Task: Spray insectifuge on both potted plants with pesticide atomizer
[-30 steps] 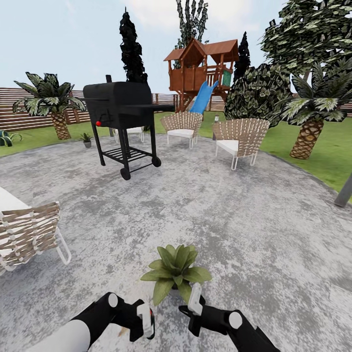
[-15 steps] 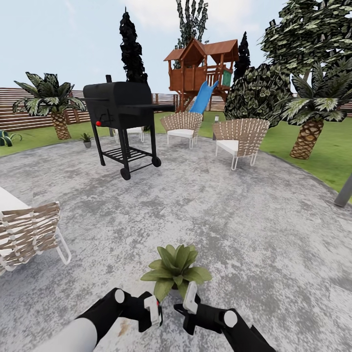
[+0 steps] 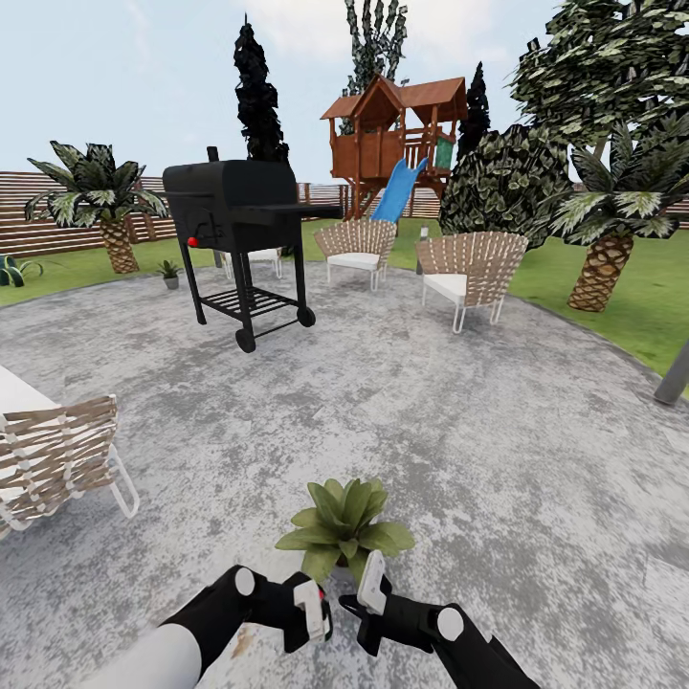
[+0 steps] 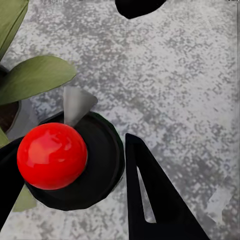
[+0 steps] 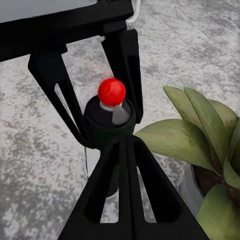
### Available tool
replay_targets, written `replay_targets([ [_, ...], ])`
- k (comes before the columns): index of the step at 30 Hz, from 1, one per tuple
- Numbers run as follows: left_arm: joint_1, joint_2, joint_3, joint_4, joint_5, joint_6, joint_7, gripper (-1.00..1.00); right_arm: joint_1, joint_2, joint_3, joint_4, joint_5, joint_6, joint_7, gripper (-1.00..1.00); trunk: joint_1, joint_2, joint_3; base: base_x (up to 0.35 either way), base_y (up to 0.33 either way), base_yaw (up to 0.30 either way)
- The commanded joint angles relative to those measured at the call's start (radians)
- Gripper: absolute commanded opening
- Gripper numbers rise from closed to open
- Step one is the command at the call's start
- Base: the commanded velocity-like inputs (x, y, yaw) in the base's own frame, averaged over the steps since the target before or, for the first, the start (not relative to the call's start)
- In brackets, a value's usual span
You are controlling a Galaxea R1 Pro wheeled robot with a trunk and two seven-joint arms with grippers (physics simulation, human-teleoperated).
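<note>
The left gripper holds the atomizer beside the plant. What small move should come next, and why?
Probably ease the left gripper slightly toward the right one, bringing the red knob to its fingertips to switch the atomizer on. The left jaws are closed on the pesticide atomizer, whose red knob points up. The leaves lie just beyond it and look plain green, not yet sprayed.

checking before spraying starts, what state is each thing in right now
pesticide atomizer: gripped, red knob up, beside the near plant
left end effector: shut on the atomizer
right end effector: fingers together, holding nothing, tips close to the atomizer
near potted plant: upright on the patio, just ahead of both end effectors
far potted plant: upright at the patio edge
grill: lid shut, standing on its wheels
</note>
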Motion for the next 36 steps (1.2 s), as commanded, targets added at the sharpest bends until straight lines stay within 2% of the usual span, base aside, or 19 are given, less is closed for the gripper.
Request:
replay_targets([
  [1, 0.000, -0.002, 0.000, -0.001, -0.009, -0.006, 0.000, -1.00, 0.000, 0.000, -0.001, -0.001, 0.009, -0.005, -0.001, -1.00, 0.000, 0.000, -0.001, 0.000, 0.000, 0.000],
  [10, 0.003, -0.027, 0.000, 0.000, -0.008, -0.009, -0.007, -1.00, 0.000, 0.000, -0.001, -0.002, 0.010, -0.006, -0.001, -1.00, 0.000, 0.000, -0.001, 0.000, 0.000, 0.000],
  [34, 0.001, -0.045, -0.001, 0.000, -0.007, -0.018, -0.015, -1.00, 0.000, 0.000, -0.001, -0.001, 0.010, -0.006, -0.001, -1.00, 0.000, 0.000, -0.001, 0.000, 0.000, 0.000],
  [35, 0.009, 0.079, -0.006, 0.012, -0.011, -0.019, -0.016, -1.00, 0.000, 0.000, -0.001, -0.001, 0.011, -0.007, -0.001, -1.00, 0.000, 0.000, -0.001, 0.000, 0.000, 0.000],
  [36, 0.009, 0.110, -0.006, 0.012, -0.010, -0.027, -0.016, -1.00, 0.000, -0.001, -0.002, -0.001, 0.012, -0.006, -0.001, -1.00, 0.000, 0.000, -0.001, 0.000, 0.000, 0.000],
])
